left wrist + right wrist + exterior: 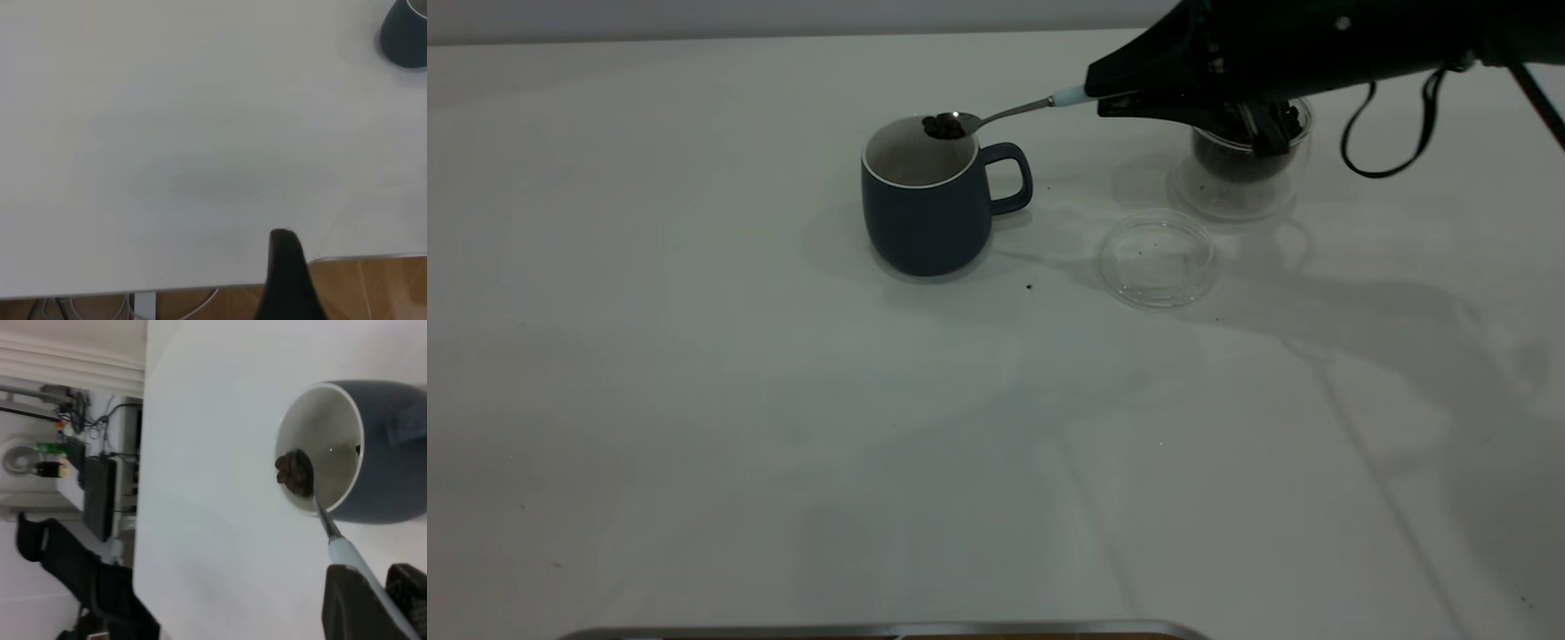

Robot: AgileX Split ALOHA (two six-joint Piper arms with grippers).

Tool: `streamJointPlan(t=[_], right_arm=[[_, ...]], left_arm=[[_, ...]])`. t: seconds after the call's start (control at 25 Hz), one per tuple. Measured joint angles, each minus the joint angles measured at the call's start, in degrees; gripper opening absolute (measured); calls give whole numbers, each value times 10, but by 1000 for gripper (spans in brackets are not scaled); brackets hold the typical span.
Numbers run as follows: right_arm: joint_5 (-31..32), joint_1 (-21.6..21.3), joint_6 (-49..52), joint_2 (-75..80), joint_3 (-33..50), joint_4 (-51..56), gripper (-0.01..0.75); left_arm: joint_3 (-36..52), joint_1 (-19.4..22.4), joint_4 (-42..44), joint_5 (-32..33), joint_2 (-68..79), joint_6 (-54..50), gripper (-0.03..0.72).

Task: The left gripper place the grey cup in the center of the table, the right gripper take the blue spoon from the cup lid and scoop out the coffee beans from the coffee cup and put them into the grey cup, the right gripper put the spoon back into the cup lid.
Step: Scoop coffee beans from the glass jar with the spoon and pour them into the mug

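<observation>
I see the table (694, 400) white and flat, with the grey cup (927, 218) standing upright near its middle, my landmark. Cup's handle points toward the right arm's side.

Right gripper (1107, 96) reaches in from the far right, above and just past the cup's handle side, its fingers clamped on the pale handle end of the blue spoon (1014, 110). In the right wrist view the same grip shows, black fingertips (353, 603) pinching the handle.

Coffee cup (1249, 173) sits well right of the grey cup, partly hidden behind the right gripper, dark beans inside. Cup lid (1157, 258) lies flat on the table between the two cups, nearer the viewer, apart from both.

Spoon bowl hangs level over the grey cup's rim, holding a small clump of coffee beans (943, 126).

Left gripper (287, 277): only one dark finger shows in its wrist view, near the table edge, well away from the grey cup; cannot tell apart or together.
</observation>
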Motion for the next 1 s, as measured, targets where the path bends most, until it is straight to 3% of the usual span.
streamJointPlan(t=[0.28, 0.72, 1.0], right_arm=[[-51, 28, -24, 0, -33, -1, 108], [-62, 28, -390, 0, -39, 0, 108], [-81, 28, -372, -2, -39, 0, 108]], left_arm=[[0, 0, 0, 0, 0, 0, 592], [0, 0, 0, 0, 0, 1, 592], [0, 0, 0, 0, 0, 1, 592]])
